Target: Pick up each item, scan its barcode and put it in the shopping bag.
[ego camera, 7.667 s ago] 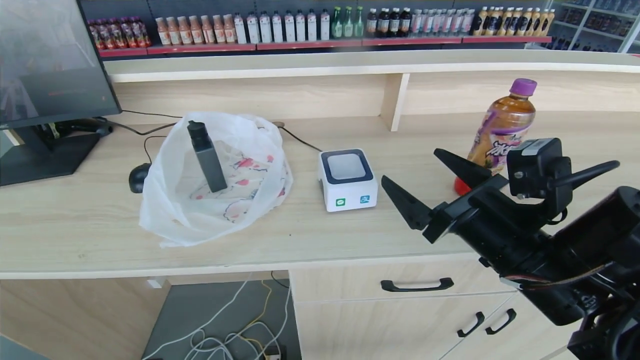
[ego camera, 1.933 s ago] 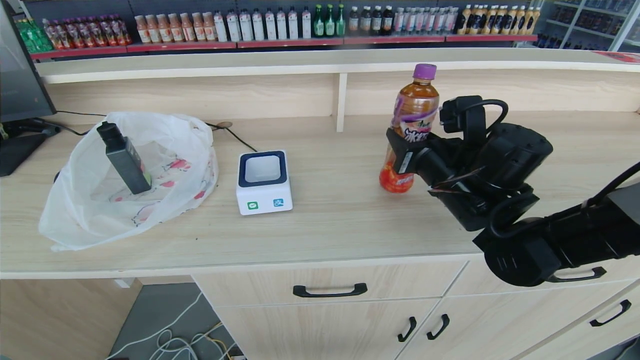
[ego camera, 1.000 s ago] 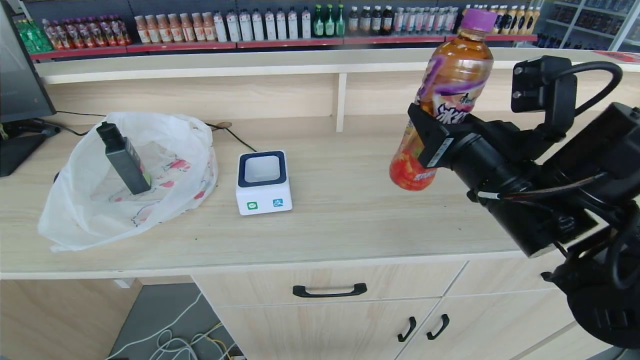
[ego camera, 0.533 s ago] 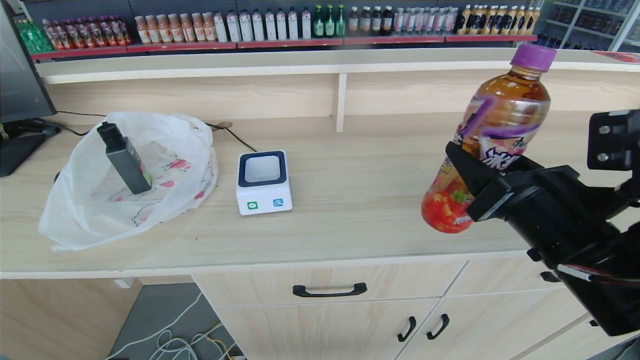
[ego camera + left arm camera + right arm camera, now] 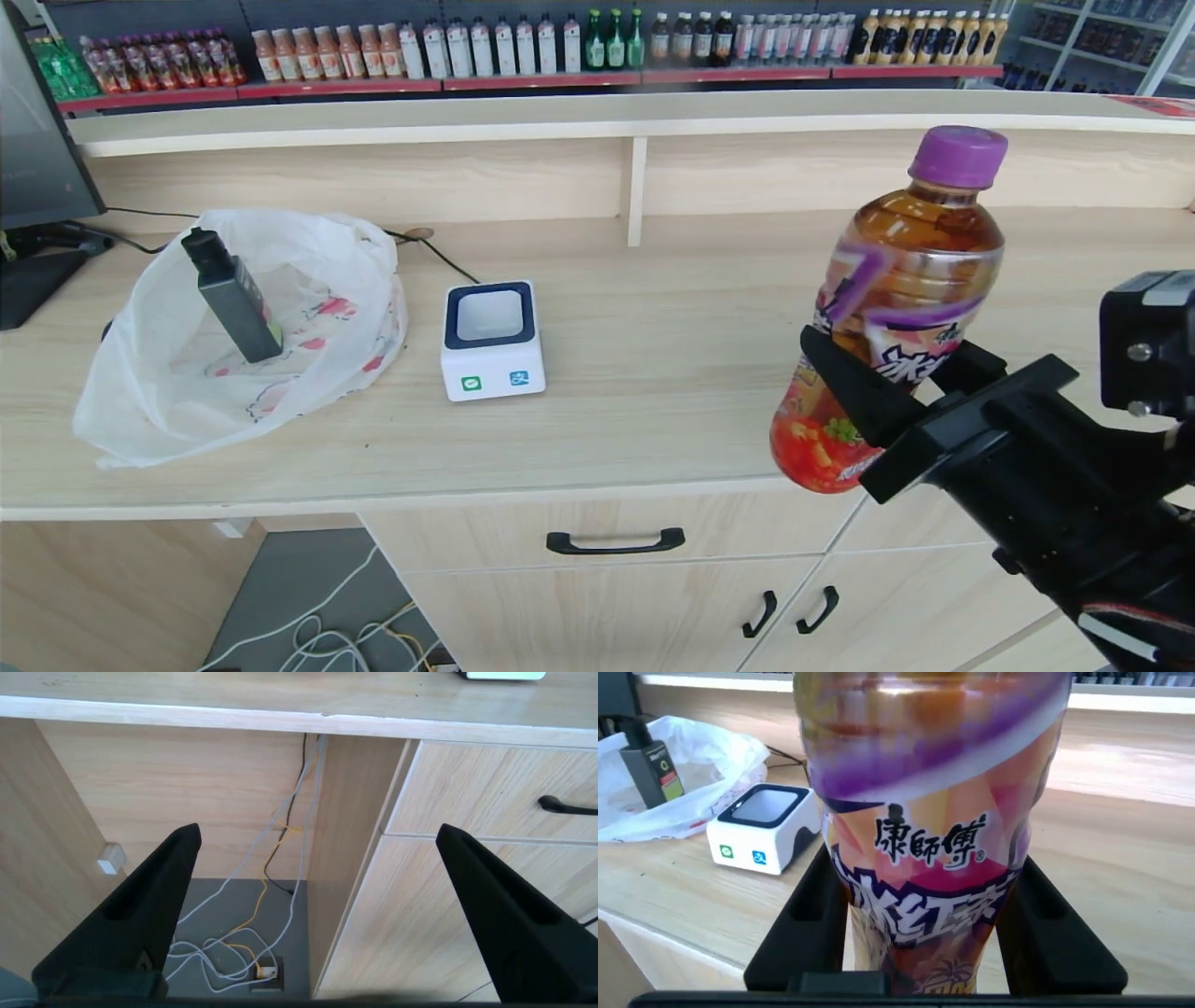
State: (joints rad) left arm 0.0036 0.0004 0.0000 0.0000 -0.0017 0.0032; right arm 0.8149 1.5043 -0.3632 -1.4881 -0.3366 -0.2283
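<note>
Drink bottle [image 5: 924, 812] label: large black characters under a purple band, with bigger white characters below. Scanner [image 5: 492, 339] front: two small square signs, one green, one blue. Dark bottle [image 5: 233, 303] in the bag [image 5: 327, 317]: small label, too small to read.

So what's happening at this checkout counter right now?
The robot's right gripper is shut on a purple-capped drink bottle, holding it roughly upright in the air near the front edge of the counter, to the right of the white scanner. A dark boxy item already stands in the white shopping bag further left. The left gripper hangs open, low in front of the counter, holding nothing.
</note>
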